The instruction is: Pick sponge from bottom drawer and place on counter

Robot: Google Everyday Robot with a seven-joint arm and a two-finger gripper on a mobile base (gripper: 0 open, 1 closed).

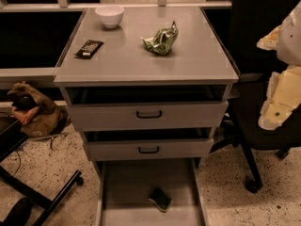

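While the sponge (161, 199) lies in the pulled-out bottom drawer (134, 182), the gripper (281, 98) hangs at the far right.
On the counter (197, 62), from the left: a black wrapper (89, 47), a white bowl (109, 15), a green foil bag (161, 40) — all apart. Below, the sponge rests near the middle of the drawer floor; the gripper is beside the counter's right edge, well clear of the sponge — wide open.

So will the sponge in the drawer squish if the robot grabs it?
Probably: the sponge looks like soft foam, so likely squishy and light. It lies flat, so it shouldn't roll. The gripper is up at the right.
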